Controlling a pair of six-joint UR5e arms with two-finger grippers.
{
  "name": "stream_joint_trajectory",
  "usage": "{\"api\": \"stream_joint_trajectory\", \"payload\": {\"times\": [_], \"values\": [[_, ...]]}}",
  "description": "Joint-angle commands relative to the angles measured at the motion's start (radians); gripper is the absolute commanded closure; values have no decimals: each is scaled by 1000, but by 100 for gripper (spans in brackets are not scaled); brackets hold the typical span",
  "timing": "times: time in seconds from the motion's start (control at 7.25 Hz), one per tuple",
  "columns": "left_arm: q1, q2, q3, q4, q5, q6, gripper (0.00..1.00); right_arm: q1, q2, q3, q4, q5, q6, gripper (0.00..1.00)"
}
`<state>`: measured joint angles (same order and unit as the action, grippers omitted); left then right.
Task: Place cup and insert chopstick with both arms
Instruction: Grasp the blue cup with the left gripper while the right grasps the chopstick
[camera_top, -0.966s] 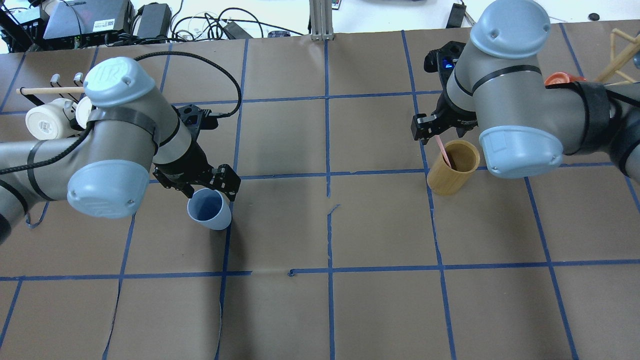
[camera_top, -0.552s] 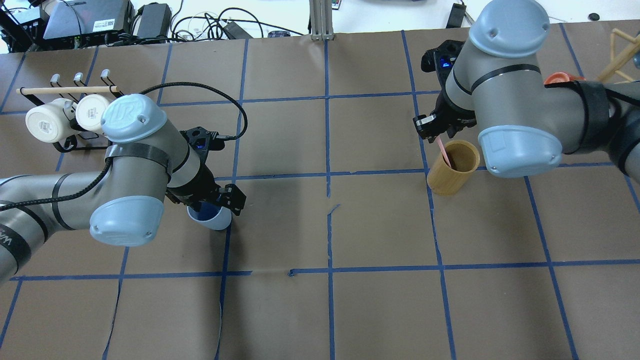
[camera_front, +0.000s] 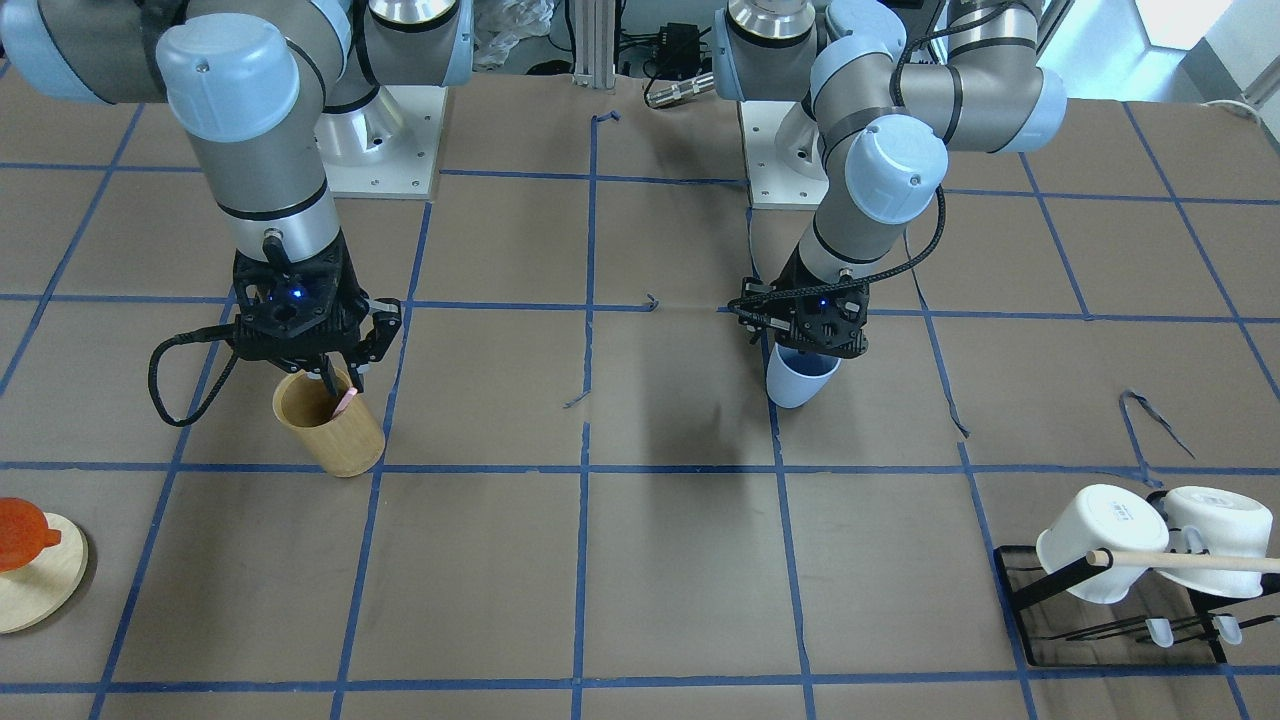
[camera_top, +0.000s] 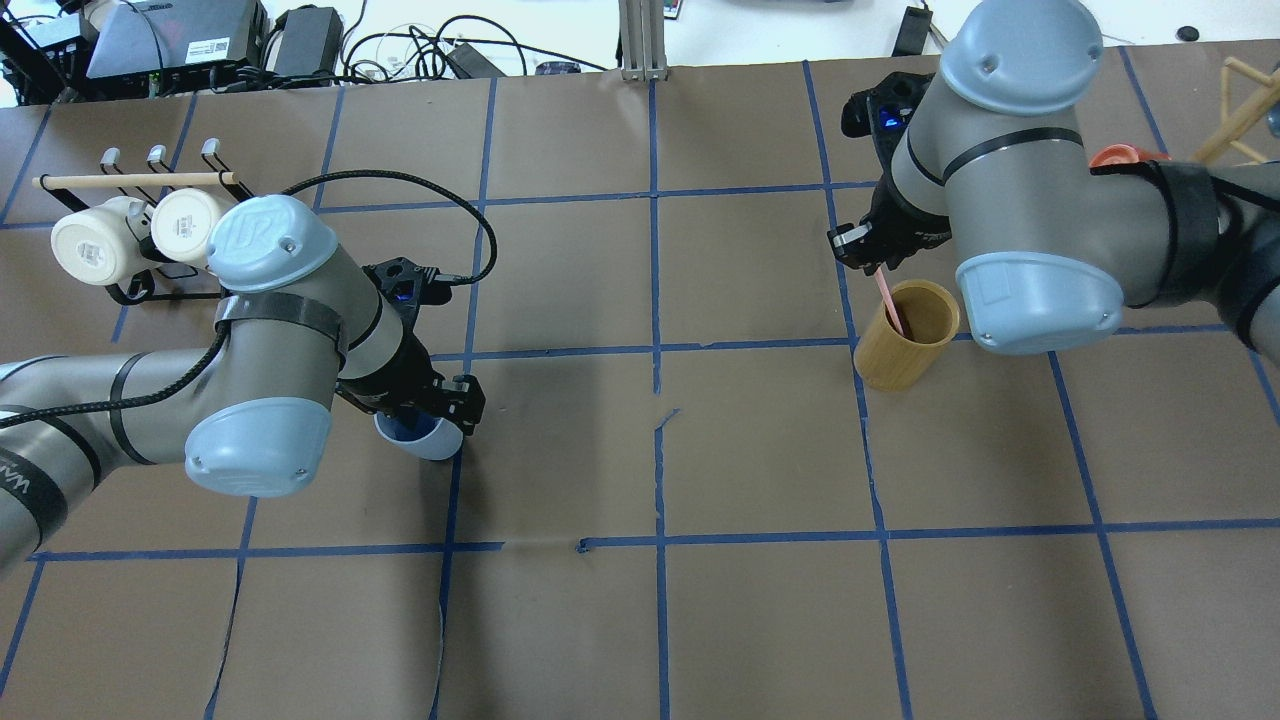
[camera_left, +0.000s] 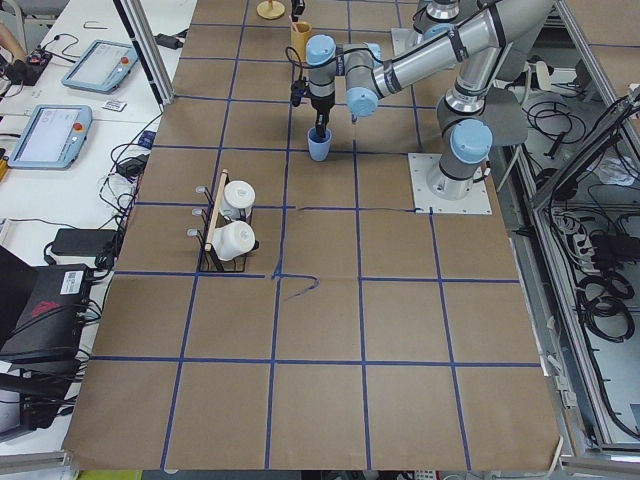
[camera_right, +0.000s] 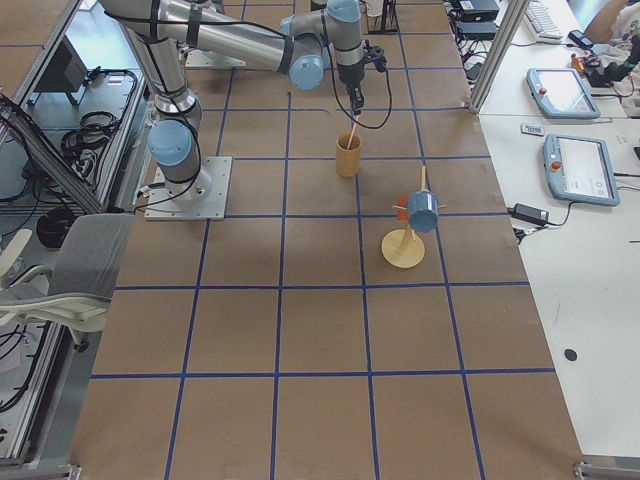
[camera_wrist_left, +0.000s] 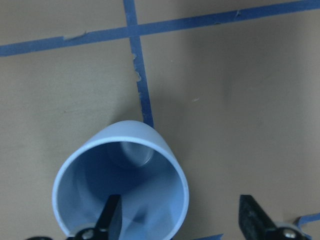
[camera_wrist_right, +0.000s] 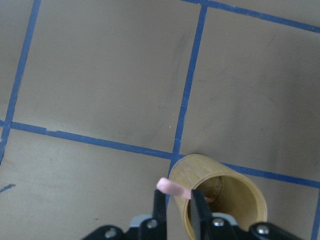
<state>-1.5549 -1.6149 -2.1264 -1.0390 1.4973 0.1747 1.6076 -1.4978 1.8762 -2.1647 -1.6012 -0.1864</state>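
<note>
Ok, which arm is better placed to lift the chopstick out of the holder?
Right. The right end effector is partly open at the chopstick, directly over the holder. The left end effector is far across the table, open, straddling the rim of the cup.

Only legible mark: a "UR" logo is showing, embossed, on the blue left-arm joint cap (camera_top: 262, 238) in the overhead view. A white cup (camera_front: 1100, 545) is carrying small dark print nr its base & a grey box (camera_top: 175, 35) behind the table is wearing a white sticker. Both are too small to read.
</note>
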Motion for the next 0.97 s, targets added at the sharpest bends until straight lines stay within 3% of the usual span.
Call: {"api": "stream_joint_trajectory", "payload": {"times": [0.0, 0.55, 0.83], "values": [[-1, 1, 0, -1, 1, 3, 100, 0, 1, 3, -14, 1, -2, 69], [-17, 9, 66, 4, 6, -71, 100, 0, 7, 1, -29, 18, -2, 69], [-173, -31, 214, 1, -8, -382, 100, 0, 13, 0, -37, 43, -4, 69]]}}
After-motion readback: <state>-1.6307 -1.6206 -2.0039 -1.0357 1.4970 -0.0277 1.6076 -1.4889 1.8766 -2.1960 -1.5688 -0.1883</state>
